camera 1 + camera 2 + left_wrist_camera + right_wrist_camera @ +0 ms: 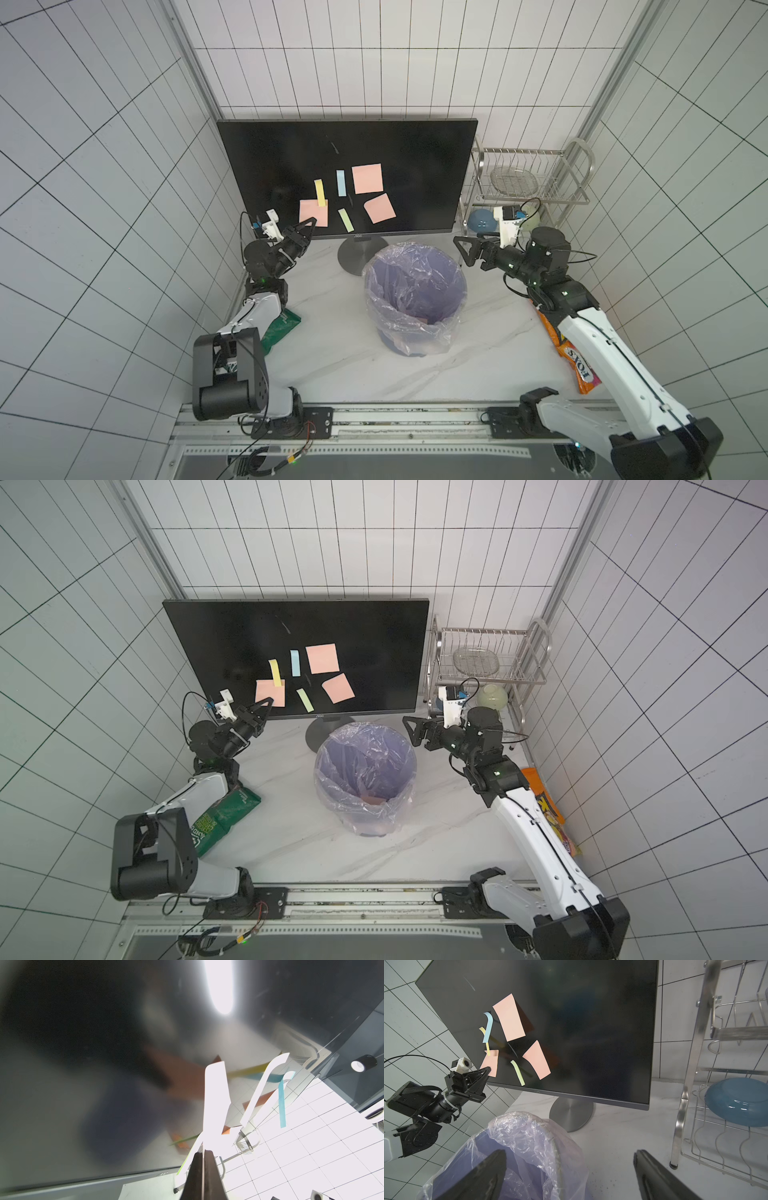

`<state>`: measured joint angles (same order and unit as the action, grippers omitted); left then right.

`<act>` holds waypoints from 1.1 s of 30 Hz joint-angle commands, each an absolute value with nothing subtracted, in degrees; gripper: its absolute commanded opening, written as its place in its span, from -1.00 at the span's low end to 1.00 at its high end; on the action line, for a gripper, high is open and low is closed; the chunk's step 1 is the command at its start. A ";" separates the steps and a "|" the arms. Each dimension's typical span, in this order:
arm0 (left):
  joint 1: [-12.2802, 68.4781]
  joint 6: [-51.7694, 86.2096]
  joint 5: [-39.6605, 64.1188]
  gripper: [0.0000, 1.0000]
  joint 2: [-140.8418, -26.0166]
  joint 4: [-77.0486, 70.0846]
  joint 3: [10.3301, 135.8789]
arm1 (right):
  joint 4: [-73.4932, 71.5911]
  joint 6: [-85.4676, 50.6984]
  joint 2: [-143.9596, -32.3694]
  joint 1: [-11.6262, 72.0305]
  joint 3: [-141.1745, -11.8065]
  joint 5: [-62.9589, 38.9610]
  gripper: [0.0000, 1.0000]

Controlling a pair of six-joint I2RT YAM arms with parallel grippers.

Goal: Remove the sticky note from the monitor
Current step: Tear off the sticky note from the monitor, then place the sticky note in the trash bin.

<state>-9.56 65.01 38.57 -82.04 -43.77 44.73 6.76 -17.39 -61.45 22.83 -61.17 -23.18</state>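
Left claw (311,223) is squeezing all the way shut, and it is pinching the bottom corner of the pink sticky note (313,212). That note is sticking low down on the monitor (395,145), toward the left side of its black screen. The monitor is standing on its round grey foot (359,257).

A yellow strip (319,192) is hanging on the screen just above the pinched note, and its bottom end is lying over that note's top edge. A blue strip (341,183) is sticking next to the yellow one. A green strip (345,220) is sitting low on the screen, just right of the pinched note. A big pink note (367,178) is sticking right of the blue strip, and a tilted pink note (380,208) is sitting under it.

The right claw (464,251) is hanging in the air in front of the monitor's bottom right corner. Its two fingers (483,1176) are standing wide apart, and they are holding nothing. A bin (415,270) with a see-through bag is standing right in front of the monitor's foot. A metal rack (698,1043) is standing just beside the monitor's right edge.
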 commanded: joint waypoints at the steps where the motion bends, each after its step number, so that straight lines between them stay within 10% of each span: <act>1: -9.52 61.15 36.91 -1.00 -79.87 -39.41 43.25 | 6.55 -17.42 -60.78 22.32 -60.46 -23.90 0.97; 18: -7.57 43.55 23.36 -1.00 -59.43 -4.30 43.63 | 6.33 -17.32 -61.57 22.54 -60.88 -24.88 0.97; 33: 23.50 25.75 10.61 -1.00 -47.78 19.92 58.02 | 10.54 -14.53 -59.78 22.94 -63.23 -21.39 0.97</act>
<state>18.68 31.81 15.81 -47.03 13.21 56.45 8.91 -15.92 -61.12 22.85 -61.28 -22.90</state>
